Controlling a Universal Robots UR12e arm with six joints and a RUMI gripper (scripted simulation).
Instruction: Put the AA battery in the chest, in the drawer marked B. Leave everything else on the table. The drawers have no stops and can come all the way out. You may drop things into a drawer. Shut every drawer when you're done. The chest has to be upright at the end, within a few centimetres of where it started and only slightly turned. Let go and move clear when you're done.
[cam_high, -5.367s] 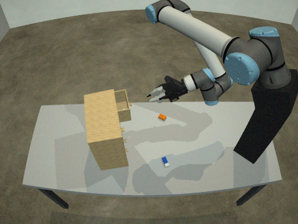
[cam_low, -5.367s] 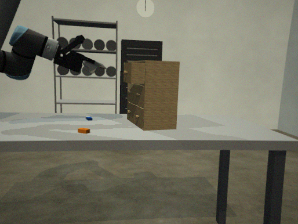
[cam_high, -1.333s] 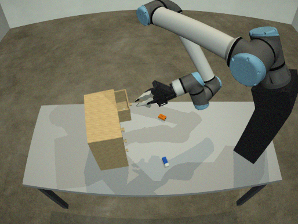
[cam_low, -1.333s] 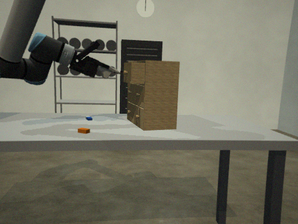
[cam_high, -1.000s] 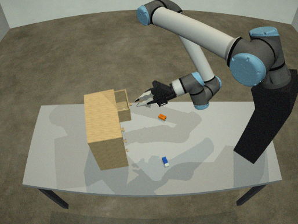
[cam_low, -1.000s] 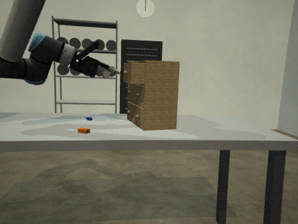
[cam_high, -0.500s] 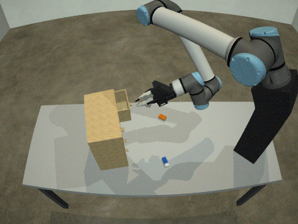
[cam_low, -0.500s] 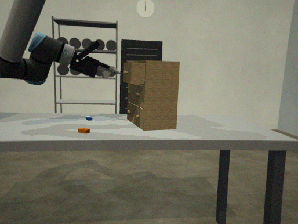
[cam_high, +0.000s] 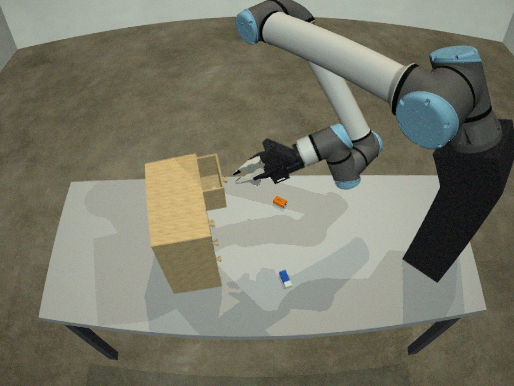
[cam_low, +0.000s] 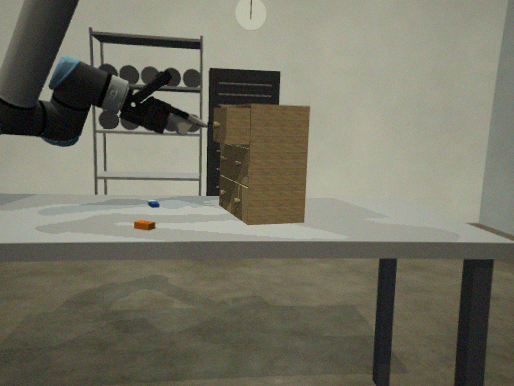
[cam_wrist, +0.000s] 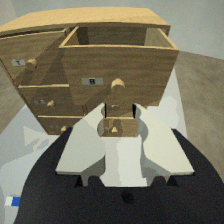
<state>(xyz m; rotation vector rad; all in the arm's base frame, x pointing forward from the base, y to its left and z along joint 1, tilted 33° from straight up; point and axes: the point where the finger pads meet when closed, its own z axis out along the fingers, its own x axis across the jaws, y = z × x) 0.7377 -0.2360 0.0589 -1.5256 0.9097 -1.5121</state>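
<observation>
Chest status: tan wood-grain chest (cam_high: 177, 200) (cam_low: 277, 165) (cam_wrist: 87, 21) is standing upright on the pale grey table (cam_high: 375, 215) (cam_low: 410, 227) (cam_wrist: 15, 165). Tan wooden drawer B (cam_high: 215, 198) (cam_low: 232, 125) (cam_wrist: 145, 65), top row of the chest, is sticking well out of its front (label's reading OK in wrist cam). Drawer T (cam_wrist: 47, 55), same row, is sitting closed alongside B; lower drawers are looking closed too.

Black gripper w/ pale grey fingers (cam_high: 235, 177) (cam_low: 206, 125) is hovering in front of the chest, tips pointing at B's round wooden knob (cam_high: 225, 179) (cam_low: 216, 124) (cam_wrist: 117, 84) and hanging just short of it. Fingers are standing partway apart, w/ nothing between them.

AA batt: can't tell where it's lying (B's floor is only partly showing, the front panel's hiding the rest).

Small orange block (cam_high: 280, 202) (cam_low: 144, 225) is lying on the table out in front of the chest, on B's side. Small blue-and-white block (cam_high: 285, 278) (cam_low: 153, 204) (cam_wrist: 14, 201) is also lying out front, toward the chest's other end (approx. opposite side from B). Both are resting well apart from the chest.

Since the oldest frames, I've brought my gripper (cam_high: 235, 177) (cam_low: 206, 125) (cam_wrist: 119, 104) leftward in the top view, and rightward and lower in the exterior one, so my fingertips now sit near drawer B's knob (cam_high: 225, 179) (cam_low: 216, 124) (cam_wrist: 118, 85), though the remaining gap is hard to judge.
</observation>
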